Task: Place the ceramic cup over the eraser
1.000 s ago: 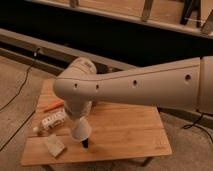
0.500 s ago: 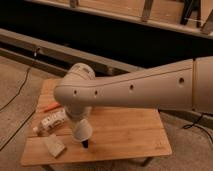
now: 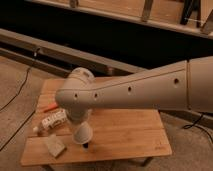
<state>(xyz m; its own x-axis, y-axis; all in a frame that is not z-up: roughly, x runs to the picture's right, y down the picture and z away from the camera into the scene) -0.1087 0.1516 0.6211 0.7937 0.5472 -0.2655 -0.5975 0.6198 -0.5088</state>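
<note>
Cup point(image 3: 82, 134) upside down, lower center of frame, clamped in gripper point(image 3: 80, 125) jaws, hovering just above eraser point(image 3: 85, 146) on tabletop point(image 3: 125, 135). Not yet lowered/released; placement prob. near done.

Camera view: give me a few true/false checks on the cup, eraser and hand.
1. The cup hangs mouth-down above the table. True.
2. The cup fully covers the eraser. False: a dark bit still shows beneath its rim.
3. The hand is far right of the table. False: it sits over the front left part, mostly hidden behind the arm, shut on the cup.
4. A pale block lies left of the cup. True.
5. The orange item lies inside the cup. False: it lies on the table's left edge.
</note>
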